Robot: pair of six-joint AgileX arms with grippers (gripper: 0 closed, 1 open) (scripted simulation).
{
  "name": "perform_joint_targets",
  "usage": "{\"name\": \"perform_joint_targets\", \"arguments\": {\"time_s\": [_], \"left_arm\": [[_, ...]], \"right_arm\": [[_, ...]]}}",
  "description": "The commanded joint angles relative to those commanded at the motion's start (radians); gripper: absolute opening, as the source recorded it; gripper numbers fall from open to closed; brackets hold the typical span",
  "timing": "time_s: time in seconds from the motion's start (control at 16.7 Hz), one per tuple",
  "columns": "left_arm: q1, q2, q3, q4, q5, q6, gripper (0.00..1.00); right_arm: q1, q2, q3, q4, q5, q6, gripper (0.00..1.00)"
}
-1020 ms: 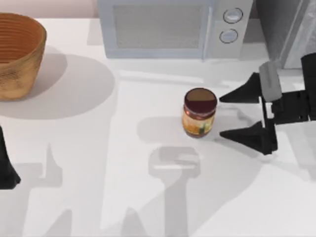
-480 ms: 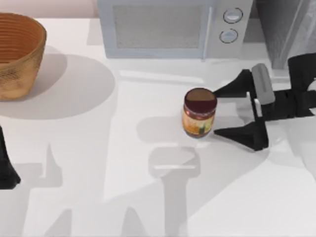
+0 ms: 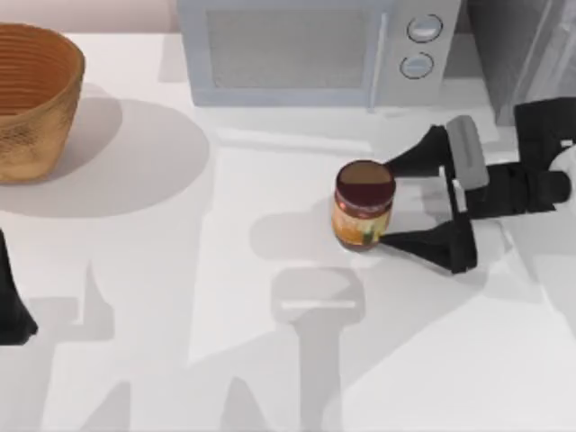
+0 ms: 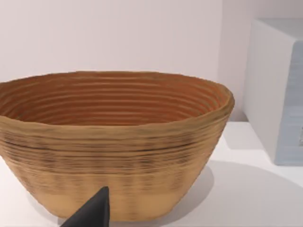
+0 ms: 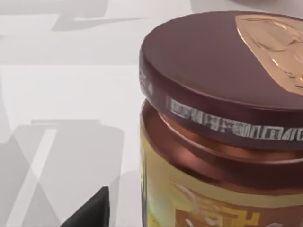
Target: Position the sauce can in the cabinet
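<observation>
The white bench (image 3: 135,270) spans the frame. Along the upper edge stand the microwave (image 3: 310,49) at centre, the grey cabinet (image 3: 522,45) in the upper right corner and the woven basket (image 3: 36,94) at upper left. Right of centre, the right hand (image 3: 385,202) has its fingers apart, one on either side of the upright sauce can (image 3: 364,205), tips beside it. The left hand (image 3: 13,310) sits parked at the lower left edge.
</observation>
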Motion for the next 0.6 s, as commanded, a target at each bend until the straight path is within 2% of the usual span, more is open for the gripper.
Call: {"name": "perform_joint_targets", "arguments": {"time_s": [0.36, 0.6], "left_arm": [[0.000, 0.000, 0.000, 0.000, 0.000, 0.000, 1.00], [0.000, 0.000, 0.000, 0.000, 0.000, 0.000, 1.00]], "right_arm": [[0.086, 0.047, -0.018, 0.284, 0.063, 0.226, 1.00], [0.114, 0.053, -0.023, 0.345, 0.085, 0.280, 1.00]]}}
